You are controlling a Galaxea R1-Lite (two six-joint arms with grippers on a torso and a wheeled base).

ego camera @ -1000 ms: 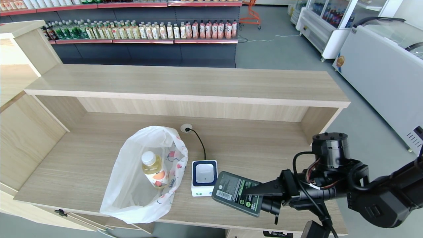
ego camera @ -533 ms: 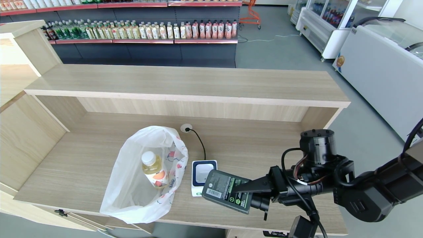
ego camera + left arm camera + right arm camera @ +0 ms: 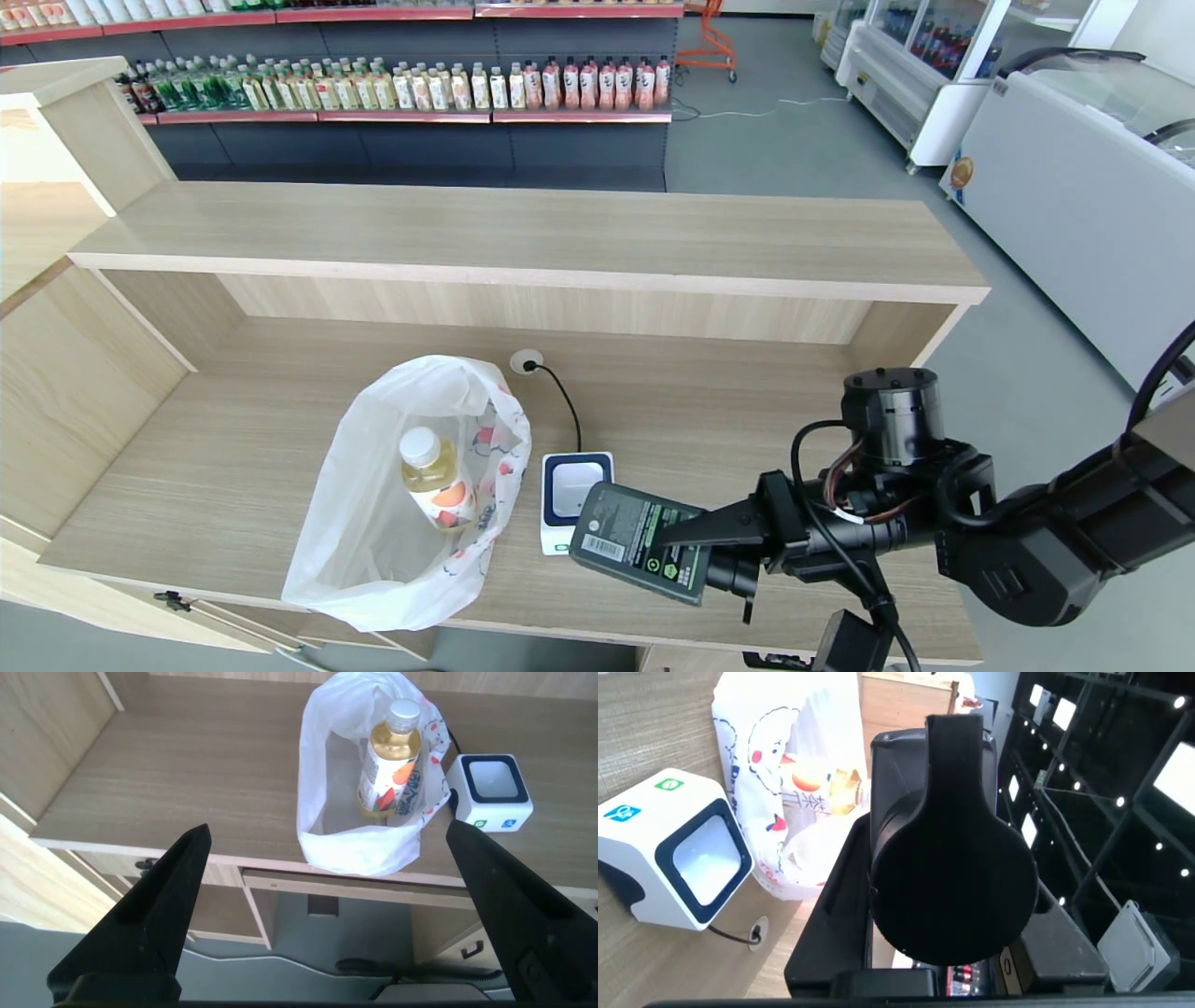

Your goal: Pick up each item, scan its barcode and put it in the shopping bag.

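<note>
My right gripper [image 3: 693, 556] is shut on a flat dark package [image 3: 635, 546] with green print and a white barcode label on its upturned face. It holds the package well above the counter, overlapping the near right corner of the white and blue scanner [image 3: 571, 493]. In the right wrist view a black finger [image 3: 952, 859] covers the package, with the scanner [image 3: 677, 863] beyond it. The white shopping bag [image 3: 373, 551] lies open left of the scanner, a yellow drink bottle [image 3: 434, 481] inside. My left gripper [image 3: 327, 915] is wide open and holds nothing, in front of the counter, facing the bag [image 3: 360, 849].
A black cable [image 3: 565, 401] runs from the scanner to a round port in the counter [image 3: 233, 467]. A raised shelf [image 3: 523, 233] walls the back and wooden sides close both ends. Bare counter lies left of the bag and behind the scanner.
My right gripper has carried the package to the left, from beside the scanner to over its near right corner. It has barely moved in the last half second.
</note>
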